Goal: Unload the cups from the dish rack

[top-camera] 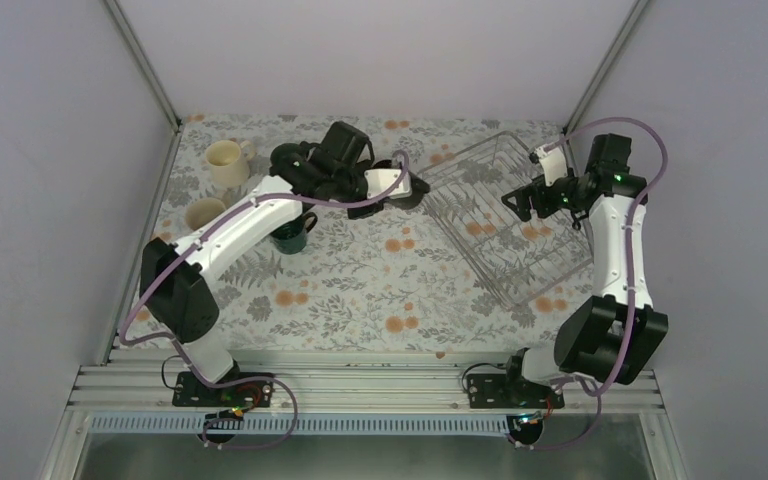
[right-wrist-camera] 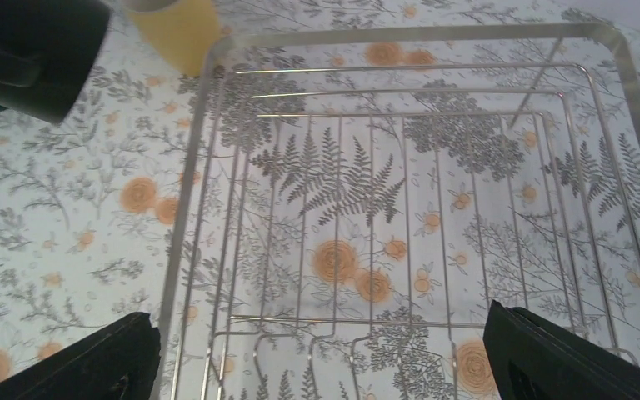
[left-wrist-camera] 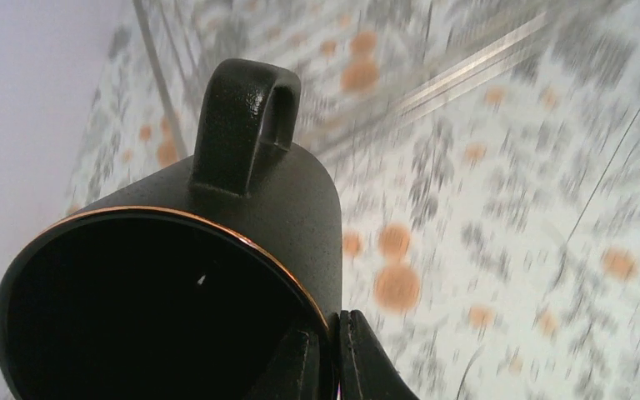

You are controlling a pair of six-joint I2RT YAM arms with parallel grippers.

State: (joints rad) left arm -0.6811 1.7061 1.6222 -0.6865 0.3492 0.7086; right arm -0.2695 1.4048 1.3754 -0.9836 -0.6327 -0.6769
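The top external camera hangs high behind the six o'clock edge of the table (top-camera: 360,290) and looks down on everything from afar. The left wrist camera sits tight against the black mug (left-wrist-camera: 267,200), facing its mouth. The right wrist camera looks down close on the dish rack (right-wrist-camera: 417,33), with that mug at its eleven o'clock.

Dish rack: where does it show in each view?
Top external: dish rack right of centre, set diagonally.
Left wrist: its blurred wires along the top, behind the black mug.
Right wrist: fills the frame, rim along the top.
Shared landmark: floral tablecloth, in all three.
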